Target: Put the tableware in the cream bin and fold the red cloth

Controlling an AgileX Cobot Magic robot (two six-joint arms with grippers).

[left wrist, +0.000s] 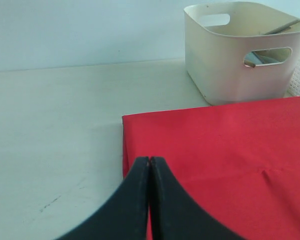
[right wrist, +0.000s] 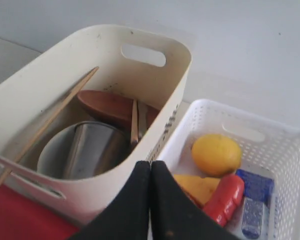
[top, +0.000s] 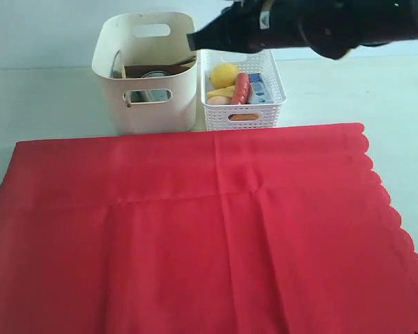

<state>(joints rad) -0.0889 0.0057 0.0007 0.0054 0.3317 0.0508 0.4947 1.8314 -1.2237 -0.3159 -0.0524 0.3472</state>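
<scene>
The red cloth [top: 195, 229] lies spread flat over the table, its scalloped edge on the right. Behind it stands the cream bin [top: 148, 76]. Inside, the right wrist view shows the brown wooden plate [right wrist: 110, 107], the steel cup [right wrist: 90, 150] and a chopstick [right wrist: 50, 120] leaning on the wall. My right gripper [top: 192, 40] hangs shut and empty over the rims where the bin meets the basket [right wrist: 150, 164]. My left gripper [left wrist: 150, 160] is shut with nothing in it, well above the table, short of the cloth's far left corner. It does not show in the exterior view.
A white lattice basket [top: 242, 111] stands right of the bin, touching it. It holds a lemon [top: 223, 74], a sausage [top: 242, 88], a milk carton [top: 259, 87] and an egg [top: 218, 100]. Bare white table [top: 49, 104] shows left of the bin.
</scene>
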